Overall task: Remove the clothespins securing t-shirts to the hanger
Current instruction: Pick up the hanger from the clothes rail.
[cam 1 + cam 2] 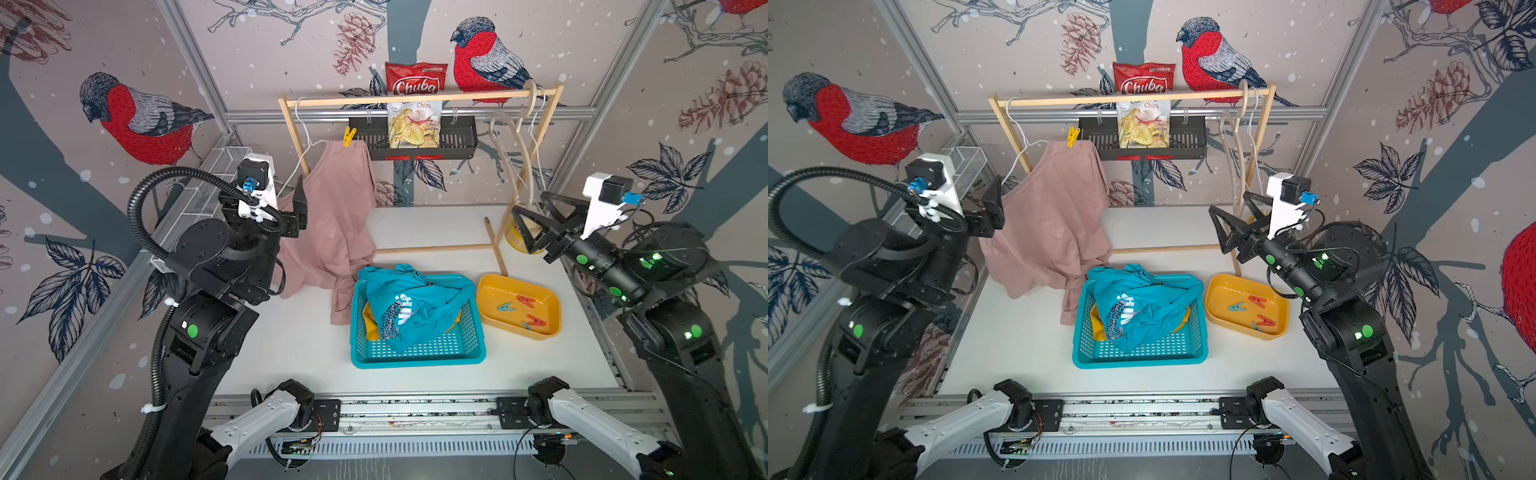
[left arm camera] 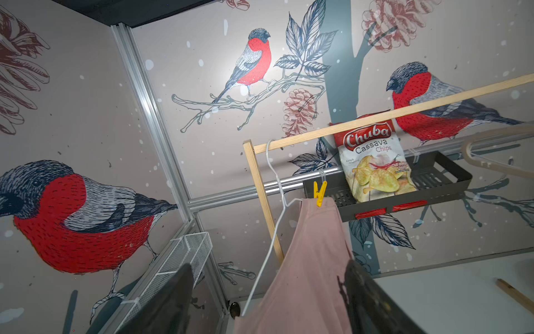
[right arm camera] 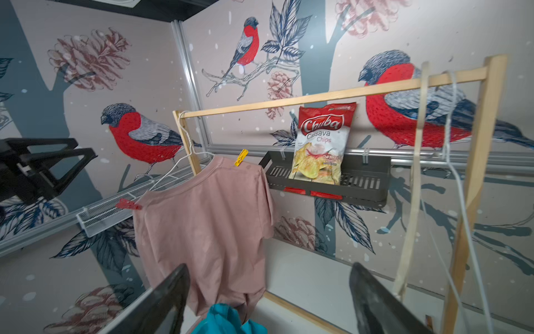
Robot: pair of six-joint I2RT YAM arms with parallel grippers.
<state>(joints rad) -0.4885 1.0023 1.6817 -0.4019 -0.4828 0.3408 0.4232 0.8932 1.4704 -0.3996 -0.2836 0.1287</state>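
The left pincer [image 2: 268,266] gapes wide at the left shoulder of one pink t-shirt [image 1: 332,216]. The shirt hangs far left on one white hanger [image 2: 278,185], pinned by one red clothespin [image 3: 128,205] and one yellow clothespin [image 1: 349,137]. One teal basket [image 1: 415,360] holds one teal t-shirt [image 1: 415,307] and one yellow t-shirt [image 1: 371,323]. One yellow tray [image 1: 489,297] holds four clothespins [image 1: 536,322], two red and two blue. The right pincer [image 3: 269,265] stands wide and empty.

My left arm [image 1: 208,324] and right arm [image 1: 673,332] are matte black with green stickers [image 1: 192,331] on the joints, above white base links [image 1: 257,419] dotted with screws. A ribbed black hose [image 1: 132,208] bound by white zip ties [image 1: 153,408] follows the left one. Each wrist bears a white bracket [image 1: 268,183], black camera box [image 1: 252,170] and blue connector [image 1: 248,183]; my right claw [image 1: 531,203] has hollow triangular black fingers [image 3: 161,303].
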